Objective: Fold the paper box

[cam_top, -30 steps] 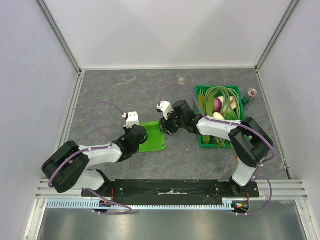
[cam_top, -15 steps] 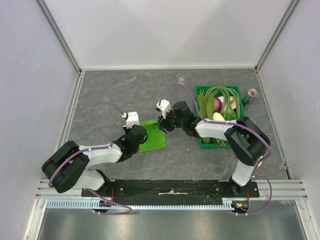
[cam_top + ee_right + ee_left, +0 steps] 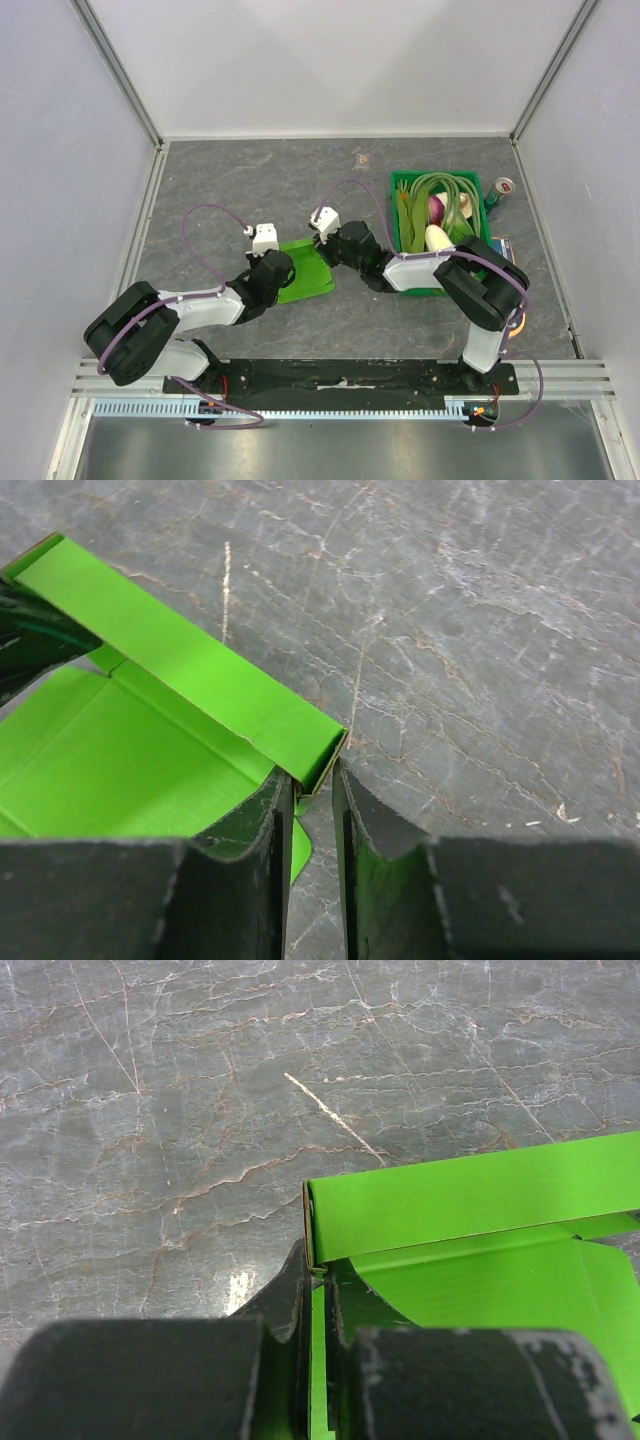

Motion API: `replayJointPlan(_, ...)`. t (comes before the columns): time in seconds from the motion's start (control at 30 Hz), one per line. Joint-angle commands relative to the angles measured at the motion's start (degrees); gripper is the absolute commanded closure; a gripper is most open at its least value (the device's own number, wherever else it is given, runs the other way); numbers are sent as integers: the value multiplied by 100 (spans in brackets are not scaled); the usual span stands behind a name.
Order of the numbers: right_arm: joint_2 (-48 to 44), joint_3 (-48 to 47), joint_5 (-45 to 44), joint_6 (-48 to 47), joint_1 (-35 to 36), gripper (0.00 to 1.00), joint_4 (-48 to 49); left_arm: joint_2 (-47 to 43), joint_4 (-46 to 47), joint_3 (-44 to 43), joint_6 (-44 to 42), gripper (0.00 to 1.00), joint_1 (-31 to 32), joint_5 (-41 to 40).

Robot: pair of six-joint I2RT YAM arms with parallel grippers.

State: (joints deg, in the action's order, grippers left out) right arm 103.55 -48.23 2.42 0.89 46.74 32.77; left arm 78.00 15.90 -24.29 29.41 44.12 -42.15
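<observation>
The paper box (image 3: 305, 272) is a lime-green card blank lying flat-bottomed on the grey table, with its far wall folded up into a long double strip (image 3: 190, 660). My left gripper (image 3: 276, 270) is shut on the box's left corner, the thin card pinched between its tips (image 3: 318, 1268) just below the strip's end (image 3: 470, 1195). My right gripper (image 3: 336, 250) is at the strip's right end. Its jaws (image 3: 313, 770) stand narrow, closed on that folded end, with one fingertip (image 3: 280, 800) inside the box and the other outside.
A dark-green crate (image 3: 396, 200) of vegetables stands right of the box, beside the right arm. A small can (image 3: 502, 187) stands at the crate's far right. White walls close the table on three sides.
My right gripper has slid a little left and farther away along the box's far right corner, and its jaws have narrowed onto the wall's end. The left gripper has kept its hold unmoved.
</observation>
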Motion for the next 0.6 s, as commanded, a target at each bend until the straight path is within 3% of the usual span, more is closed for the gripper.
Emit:
replayJointPlan(0.0, 192, 129, -908, 218, 186, 76, 984, 84, -17, -102, 100, 98, 18, -4)
replayJointPlan(0.1, 297, 173, -1215, 307, 283, 83, 1187, 58, -17, -76, 126, 98, 18, 5)
replayJointPlan(0.2, 420, 208, -1593, 368, 441, 83, 1432, 40, -8, -84, 135, 98, 27, -4)
replayJointPlan(0.37, 614, 261, -2876, 403, 810, 85, 1811, 128, 1, -146, 188, 98, 18, 14)
replayJointPlan(0.5, 938, 200, -3860, 562, 1117, 100, 2145, 172, -34, -154, 380, 98, 18, -4)
replayJointPlan(0.57, 1079, 130, -4857, 649, 1275, 100, 2346, 233, -148, -225, 478, 98, 27, -4)
